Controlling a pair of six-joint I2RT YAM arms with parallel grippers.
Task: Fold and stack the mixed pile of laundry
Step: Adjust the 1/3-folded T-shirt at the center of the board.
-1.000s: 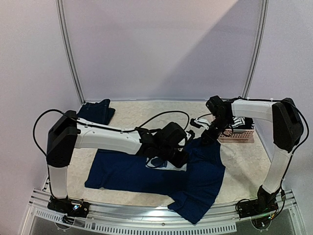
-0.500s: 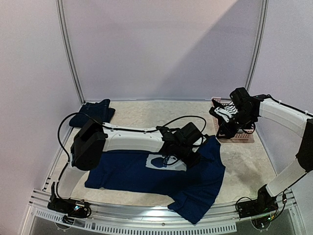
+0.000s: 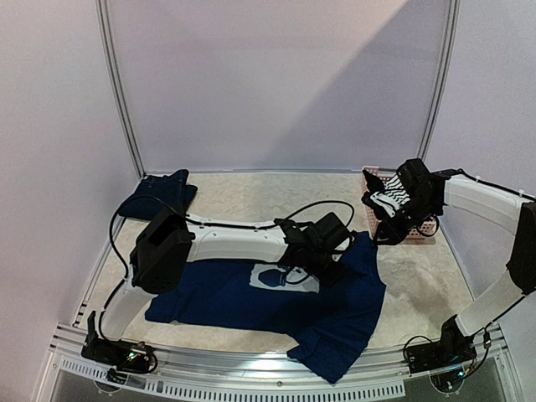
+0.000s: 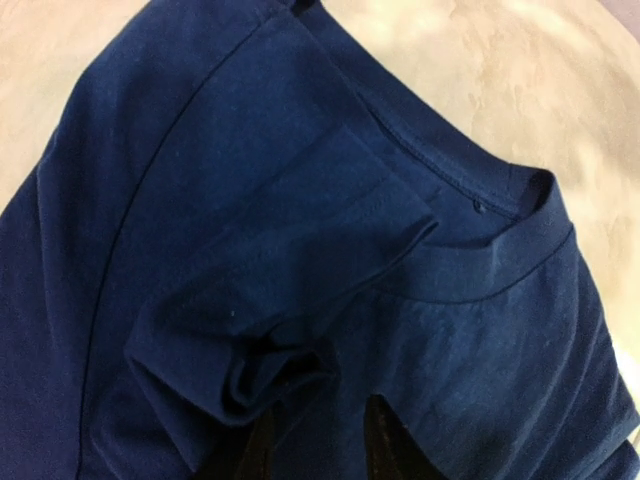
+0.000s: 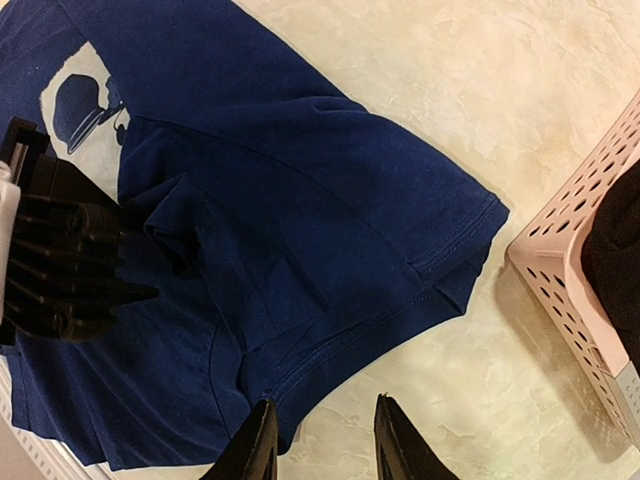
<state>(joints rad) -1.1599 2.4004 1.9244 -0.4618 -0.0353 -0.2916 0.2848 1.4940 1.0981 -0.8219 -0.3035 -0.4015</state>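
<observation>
Navy tee (image 4: 130,180) fills nearly the whole view, w/ pale table (image 4: 520,70) showing at top. Ribbed collar (image 4: 500,265) sits right of centre. A hemmed flap (image 4: 300,235) lies folded over the tee, bunched at its lower end, just above the left gripper (image 4: 318,420), whose dark fingers are apart over the cloth.

Pale mottled table (image 3: 251,197) with spread navy T-shirt (image 3: 209,293), denim piece (image 3: 159,191) (far left corner), pink basket (image 5: 570,295).
</observation>
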